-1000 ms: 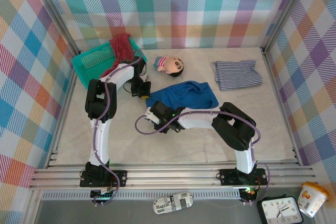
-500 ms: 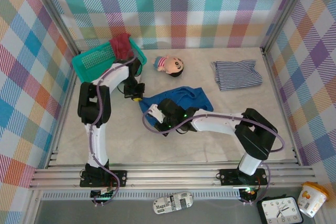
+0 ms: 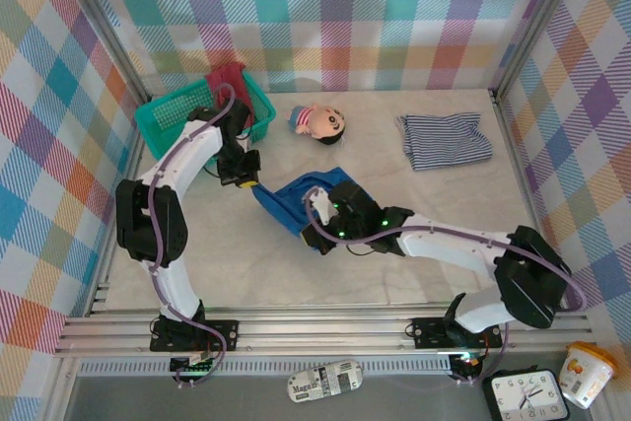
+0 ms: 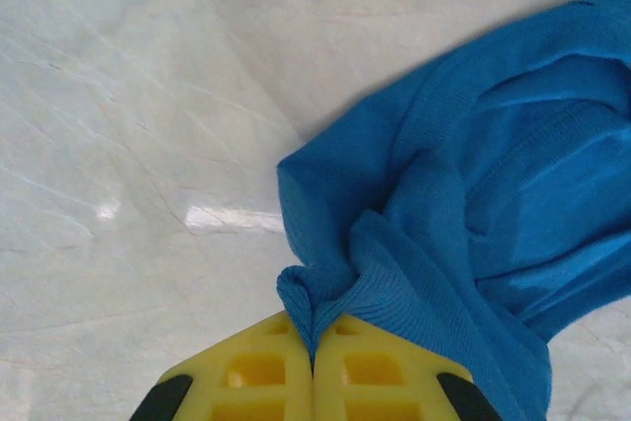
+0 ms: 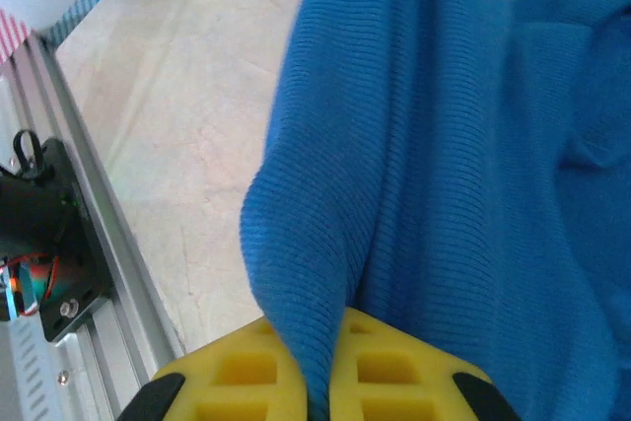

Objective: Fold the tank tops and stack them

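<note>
The bright blue tank top (image 3: 294, 202) is bunched between my two grippers at the table's centre-left. My left gripper (image 3: 247, 182) is shut on its left corner. In the left wrist view a fold of blue tank top (image 4: 463, 194) is pinched between the yellow pads of the left gripper (image 4: 313, 357). My right gripper (image 3: 312, 234) is shut on the top's near edge, and the blue tank top (image 5: 444, 145) rises from the right gripper (image 5: 320, 401) in its wrist view. The striped tank top (image 3: 444, 140) lies folded at the back right. The dark red tank top (image 3: 227, 81) hangs over the basket.
A teal mesh basket (image 3: 168, 115) stands at the back left, close behind my left arm. A small doll (image 3: 317, 122) lies at the back centre. Metal rails (image 3: 325, 327) edge the table, with checked walls around it. A clock (image 3: 525, 396) and cup (image 3: 584, 374) sit beyond the near rail.
Both grippers have lifted the blue top up and bunched it up from its flatter spread. The right gripper closed on it. The left arm swung outward to the left.
</note>
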`<state>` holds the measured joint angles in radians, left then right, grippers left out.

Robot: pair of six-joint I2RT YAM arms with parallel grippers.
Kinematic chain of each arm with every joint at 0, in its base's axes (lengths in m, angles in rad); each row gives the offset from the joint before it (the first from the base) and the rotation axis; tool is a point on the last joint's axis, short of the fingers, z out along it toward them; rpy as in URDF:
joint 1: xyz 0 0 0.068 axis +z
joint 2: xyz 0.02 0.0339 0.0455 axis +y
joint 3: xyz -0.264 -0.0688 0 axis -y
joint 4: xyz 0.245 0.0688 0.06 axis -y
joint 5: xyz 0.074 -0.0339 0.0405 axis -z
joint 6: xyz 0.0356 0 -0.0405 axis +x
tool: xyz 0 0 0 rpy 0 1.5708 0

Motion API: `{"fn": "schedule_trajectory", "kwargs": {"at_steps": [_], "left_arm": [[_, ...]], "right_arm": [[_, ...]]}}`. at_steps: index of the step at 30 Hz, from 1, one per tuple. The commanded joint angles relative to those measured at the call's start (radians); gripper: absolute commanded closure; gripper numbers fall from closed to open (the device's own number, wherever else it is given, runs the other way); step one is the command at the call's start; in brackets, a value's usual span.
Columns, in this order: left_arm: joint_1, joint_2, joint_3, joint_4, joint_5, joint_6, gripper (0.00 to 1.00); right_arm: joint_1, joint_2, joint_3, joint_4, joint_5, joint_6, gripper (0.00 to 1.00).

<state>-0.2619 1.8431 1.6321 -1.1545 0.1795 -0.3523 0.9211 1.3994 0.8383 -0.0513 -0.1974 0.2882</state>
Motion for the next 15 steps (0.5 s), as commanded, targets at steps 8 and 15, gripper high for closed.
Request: {"fn": "schedule_trajectory", "kwargs": {"at_steps": [8, 15], "left_arm": [[-0.103, 0.217, 0.325, -0.016, 0.032, -0.053, 1.00], [-0.143, 0.377, 0.532, -0.019, 0.051, -0.059, 1.00]], "right_arm": [[-0.195, -0.144, -0.178, 0.070, -0.103, 0.287, 0.95], [-0.315, -0.157, -0.229, 0.101, -0.132, 0.339, 0.94]]}}
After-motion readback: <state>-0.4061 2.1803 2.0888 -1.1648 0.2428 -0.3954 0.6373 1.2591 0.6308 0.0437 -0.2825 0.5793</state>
